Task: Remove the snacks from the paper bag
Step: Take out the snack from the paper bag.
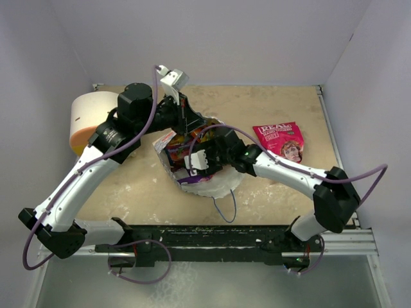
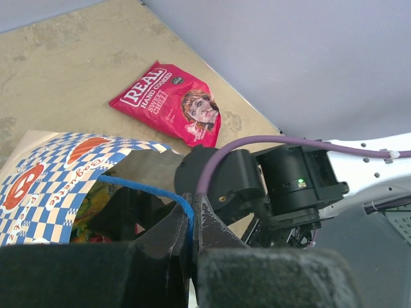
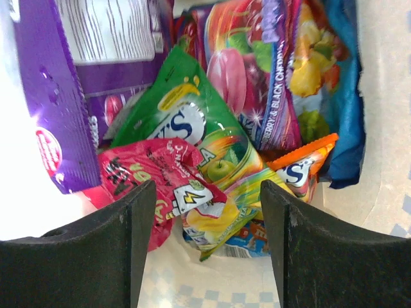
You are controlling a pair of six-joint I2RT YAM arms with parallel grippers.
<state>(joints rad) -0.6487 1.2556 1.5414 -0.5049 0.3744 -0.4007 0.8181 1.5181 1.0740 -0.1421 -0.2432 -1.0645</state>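
The blue-and-white checkered paper bag [image 1: 217, 187] lies at the table's middle with its mouth held open; it also shows in the left wrist view [image 2: 45, 192]. My left gripper [image 1: 191, 126] is shut on its blue cord handle [image 2: 149, 191]. My right gripper [image 1: 192, 164] is open inside the bag's mouth, its jaws wide apart just above the snacks. Under it lie a crumpled pink-red packet [image 3: 144, 176], a green packet [image 3: 180, 122], a purple packet [image 3: 45, 96], an orange one [image 3: 302, 168] and a blue one [image 3: 343, 96]. A pink-red "REAL" packet [image 1: 279, 140] lies on the table to the bag's right.
A white-and-orange cylinder [image 1: 90, 119] stands at the far left, behind my left arm. The bag's other blue cord handle [image 1: 225, 206] trails toward the near edge. Walls close the table at the back and both sides.
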